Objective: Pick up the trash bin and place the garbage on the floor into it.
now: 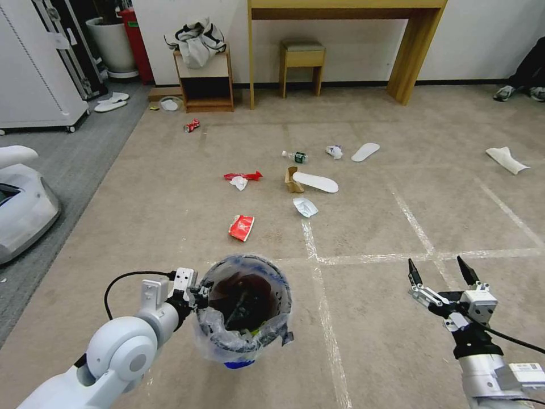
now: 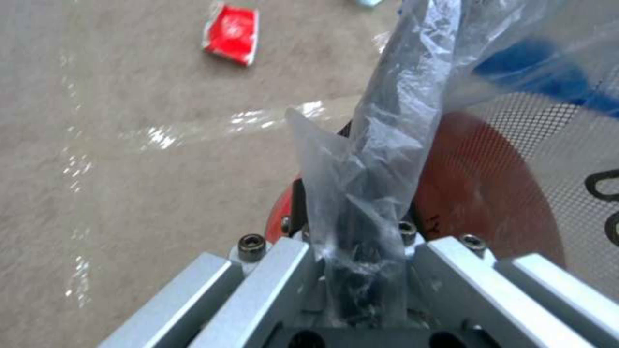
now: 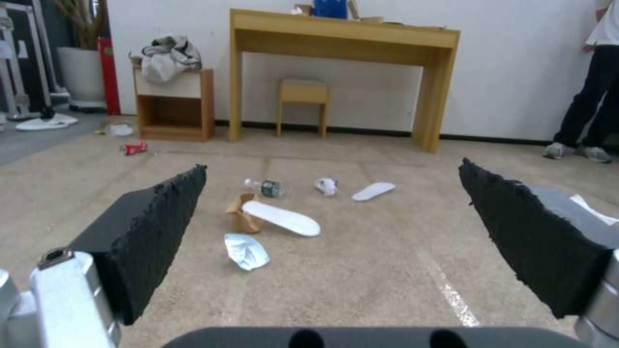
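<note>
Left gripper (image 1: 200, 295) is clamped on the trash bin (image 1: 244, 309) rim at its 9 o'clock, bag pinched too, so it hangs mouth-up over the floor (image 1: 369, 329). Right gripper (image 1: 440, 271) waits spread wide, empty. Nearest red wrapper (image 1: 241, 227) lies at 12 o'clock.

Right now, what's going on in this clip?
The left claw is clamped on the rim of the trash bin, pinching its clear bag liner, and holds the bin above the floor. The right claw hangs open and empty beside it. The garbage lies scattered ahead: a red wrapper nearest, then a tissue, a brown carton, a white slipper and a bottle.
</note>
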Available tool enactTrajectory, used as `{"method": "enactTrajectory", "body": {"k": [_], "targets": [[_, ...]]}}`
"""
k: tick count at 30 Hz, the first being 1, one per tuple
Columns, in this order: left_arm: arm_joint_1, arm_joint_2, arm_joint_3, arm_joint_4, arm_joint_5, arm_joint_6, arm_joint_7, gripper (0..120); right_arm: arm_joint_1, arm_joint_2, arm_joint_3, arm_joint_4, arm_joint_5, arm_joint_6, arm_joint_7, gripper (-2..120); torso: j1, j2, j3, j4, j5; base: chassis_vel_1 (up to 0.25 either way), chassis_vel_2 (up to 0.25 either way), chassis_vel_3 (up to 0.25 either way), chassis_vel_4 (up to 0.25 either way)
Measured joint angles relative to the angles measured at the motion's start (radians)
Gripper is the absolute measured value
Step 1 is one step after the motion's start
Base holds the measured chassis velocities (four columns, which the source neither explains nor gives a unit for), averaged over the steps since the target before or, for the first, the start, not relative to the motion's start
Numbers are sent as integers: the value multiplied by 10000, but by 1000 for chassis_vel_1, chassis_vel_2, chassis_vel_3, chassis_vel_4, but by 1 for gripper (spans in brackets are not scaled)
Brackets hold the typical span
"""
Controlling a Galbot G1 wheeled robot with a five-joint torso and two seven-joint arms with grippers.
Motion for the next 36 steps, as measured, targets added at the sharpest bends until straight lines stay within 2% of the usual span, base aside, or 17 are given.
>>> {"method": "enactTrajectory", "body": {"k": [7, 15, 23, 31, 36], "targets": [[81, 205, -153, -871, -446, 84, -144, 1, -79, 189, -48, -65, -295, 90, -78, 100, 0, 0, 0, 1, 1, 0, 0, 0, 0], [215, 139, -303, -1352, -501, 109, -328, 1, -111, 310, -177, -137, -606, 173, -198, 100, 0, 0, 0, 0, -1, 0, 0, 0, 0], [284, -3, -568, -1417, -510, 122, -450, 1, -126, 321, -193, -161, -656, 201, -233, 100, 0, 1, 0, -1, -2, 0, 0, 0, 0], [951, -210, -1367, -1358, -395, 123, -478, 1, -80, 253, -343, -179, -645, 205, -309, 100, 0, 0, 0, 1, -1, 0, 0, 0, 0], [1232, -330, -1631, -1400, -262, 115, -448, 1, -86, 228, -440, -163, -645, 208, -347, 100, 0, 0, 0, 0, -1, 0, 0, 0, 0]]}}
